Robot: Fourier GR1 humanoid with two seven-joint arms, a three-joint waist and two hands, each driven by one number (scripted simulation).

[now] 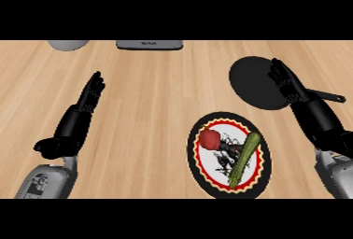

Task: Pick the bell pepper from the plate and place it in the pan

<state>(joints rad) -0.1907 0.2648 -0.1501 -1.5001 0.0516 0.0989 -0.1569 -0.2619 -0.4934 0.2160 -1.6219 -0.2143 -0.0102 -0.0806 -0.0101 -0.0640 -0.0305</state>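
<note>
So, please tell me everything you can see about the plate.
The plate is round, with a black rim, a red and yellow scalloped ring and a white centre bearing a dark drawing. It lies flat on the wooden counter, near the front, below the black pan. On it rest a red bell pepper and a long green vegetable. Neither hand touches it.

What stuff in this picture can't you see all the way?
- Pan, head view: the right hand covers its right rim and where the handle joins.
- Grey round thing, head view: cut off by the top edge, so I cannot tell what it is.
- Dark flat device, head view: also cut off at the top; its label is too small to read.
- Plate, head view: the red bell pepper and a long green vegetable hide part of its pattern.
</note>
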